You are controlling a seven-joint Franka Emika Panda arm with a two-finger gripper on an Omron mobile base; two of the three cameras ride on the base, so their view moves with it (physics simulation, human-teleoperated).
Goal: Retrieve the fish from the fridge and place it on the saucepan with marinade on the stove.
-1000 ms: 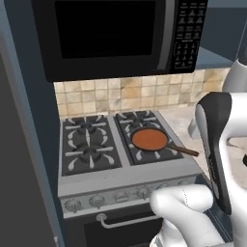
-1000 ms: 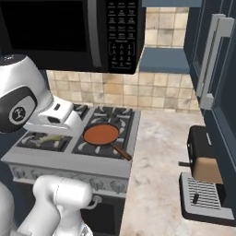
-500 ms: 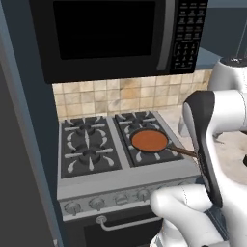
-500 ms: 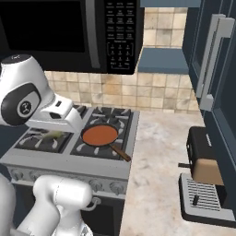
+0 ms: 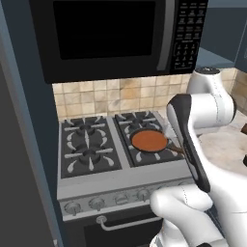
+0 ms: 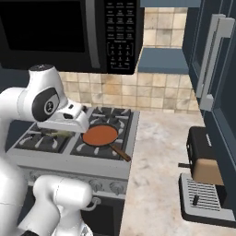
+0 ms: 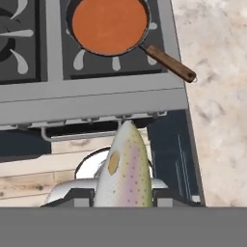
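I see the stove (image 5: 108, 159) under a black microwave (image 5: 120, 36), with a tiled backsplash (image 6: 166, 92) behind it. To the stove's right runs a marble-look counter (image 6: 161, 175), where a coffee machine sits near the dark wall cabinet and its pale door handle (image 6: 213, 60). On the front right burner I have the saucepan (image 5: 150, 141), its marinade (image 7: 109, 25) a flat orange-red disc, its brown handle (image 7: 170, 63) pointing out over the stove's right edge toward the counter. The arm's dark-faced forearm crosses in front of the stove's right side in the left base view and hides part of the pan's handle there; in the right base view the hand sits low over the left burners, just beside the pan.

In the hand view my gripper (image 7: 123, 195) is pinching the fish (image 7: 124, 169), a speckled trout-like body wedged between the two dark fingertips (image 7: 77, 195), its pointed end toward the stove front. The fish hangs before the stove's front edge, over the oven handle (image 7: 82, 135), well short of the saucepan, which lies farther ahead.
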